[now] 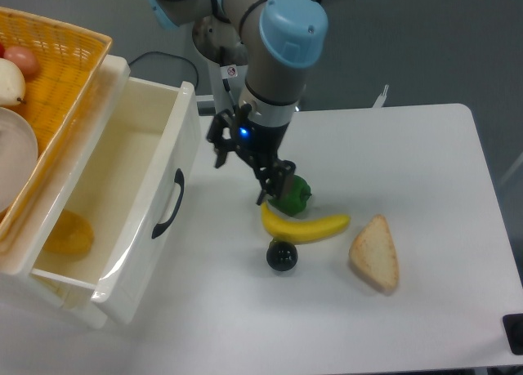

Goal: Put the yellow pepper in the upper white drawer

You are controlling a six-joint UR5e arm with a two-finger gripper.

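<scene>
The yellow pepper (69,233) lies inside the upper white drawer (160,162), on its floor near the front left corner. The drawer is pulled open, and its black handle (167,205) faces the table. My gripper (243,176) hangs over the table just right of the drawer front. Its jaws stand apart with nothing between them. It is to the right of the yellow pepper, outside the drawer, and close beside a green pepper (294,195).
An orange woven basket (61,73) with an onion and white dishes sits on top of the drawer unit. A banana (306,227), a small black round object (282,256) and a slice of bread (376,253) lie right of the gripper.
</scene>
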